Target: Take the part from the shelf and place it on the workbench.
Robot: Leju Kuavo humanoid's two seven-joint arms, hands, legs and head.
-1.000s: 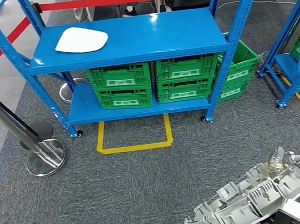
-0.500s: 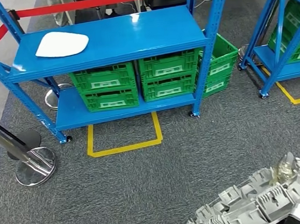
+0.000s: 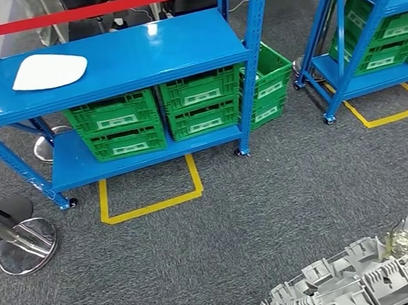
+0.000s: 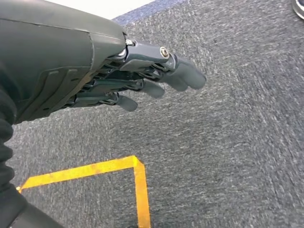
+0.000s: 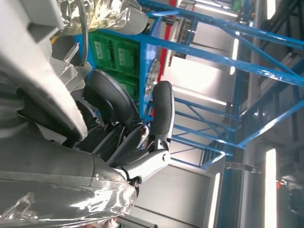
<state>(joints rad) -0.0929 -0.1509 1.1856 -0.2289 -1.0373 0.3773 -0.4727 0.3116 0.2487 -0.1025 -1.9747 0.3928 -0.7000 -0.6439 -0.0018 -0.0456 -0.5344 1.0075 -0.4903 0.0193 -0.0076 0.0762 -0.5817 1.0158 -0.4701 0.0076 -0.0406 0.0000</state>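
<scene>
Right robot hand [image 5: 118,128] grasps the grey part [image 3: 356,285] (cropped at frame edge), long axis running left-right; left robot hand [image 4: 107,71] released.

We see a blue metal shelf [image 3: 130,56], green slatted plastic crates [image 3: 117,124], yellow floor tape [image 3: 147,206], speckled grey carpet [image 3: 225,243], and a pale grey ribbed plastic part [image 3: 361,285].

Open grey carpet [image 3: 239,220] is lying w/ free room betw. the robot and the blue shelf [image 3: 130,56]. Shelf's top deck is mostly bare, a white panel [image 3: 48,71] sitting at its left end. Green crates [image 3: 156,117] are filling the lower deck. Chrome stanchion base [image 3: 27,244] is standing at left; second blue shelf [image 3: 363,41] is blocking right. Left hand [image 4: 143,76] is hanging over bare carpet. Grey part [image 3: 361,281] in right hand [image 5: 121,123] is crowding the lower right.
</scene>
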